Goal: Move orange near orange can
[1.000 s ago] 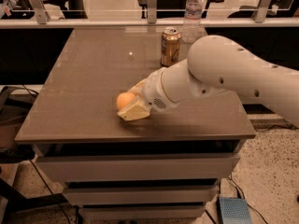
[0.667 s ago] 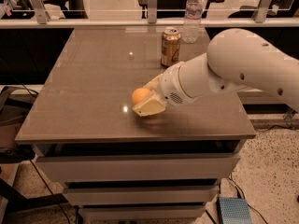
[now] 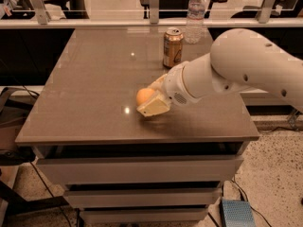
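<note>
The orange (image 3: 143, 96) is a small round yellow-orange fruit held in my gripper (image 3: 149, 100) just above the brown table (image 3: 94, 79), a little in front of the table's middle. The gripper's cream fingers (image 3: 154, 107) are shut on the orange, with one below and in front of it. The orange can (image 3: 173, 47) stands upright toward the back of the table, behind and slightly right of the orange, with a clear gap between them. My white arm (image 3: 236, 67) reaches in from the right.
A clear plastic water bottle (image 3: 195, 15) stands at the table's back edge, right of the can. A railing with glass runs behind the table. Drawers sit under the table top. A blue box (image 3: 239, 214) lies on the floor at lower right.
My gripper has carried the orange to the right and slightly back, from the table's left-centre toward the can. The can and bottle have not moved.
</note>
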Controlling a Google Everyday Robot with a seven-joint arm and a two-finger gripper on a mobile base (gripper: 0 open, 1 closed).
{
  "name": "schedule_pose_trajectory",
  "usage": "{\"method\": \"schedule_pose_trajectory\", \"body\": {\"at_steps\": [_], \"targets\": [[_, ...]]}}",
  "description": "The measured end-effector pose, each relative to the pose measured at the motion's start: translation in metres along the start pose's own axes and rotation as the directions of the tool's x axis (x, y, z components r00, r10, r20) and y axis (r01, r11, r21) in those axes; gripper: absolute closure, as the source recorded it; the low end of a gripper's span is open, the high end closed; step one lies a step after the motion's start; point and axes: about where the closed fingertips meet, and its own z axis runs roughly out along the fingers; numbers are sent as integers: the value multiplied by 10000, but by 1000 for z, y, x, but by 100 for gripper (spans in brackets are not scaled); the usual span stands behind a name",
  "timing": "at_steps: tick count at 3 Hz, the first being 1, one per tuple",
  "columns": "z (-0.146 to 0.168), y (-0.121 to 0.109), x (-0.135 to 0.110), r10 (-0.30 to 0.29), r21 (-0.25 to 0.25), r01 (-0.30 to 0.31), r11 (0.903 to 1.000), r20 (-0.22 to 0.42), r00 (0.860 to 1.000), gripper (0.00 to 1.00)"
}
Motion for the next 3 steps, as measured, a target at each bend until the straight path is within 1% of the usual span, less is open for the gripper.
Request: {"method": "schedule_pose_trajectory", "body": {"at_steps": [1, 2, 3], "targets": [[-4, -43, 24, 270, 680, -241, 9974, -417, 9988, 100], [-19, -99, 57, 608, 1563, -443, 9867, -1022, 9929, 100], [-40, -149, 80, 947, 2391, -610, 9691, -1320, 9867, 100]]}}
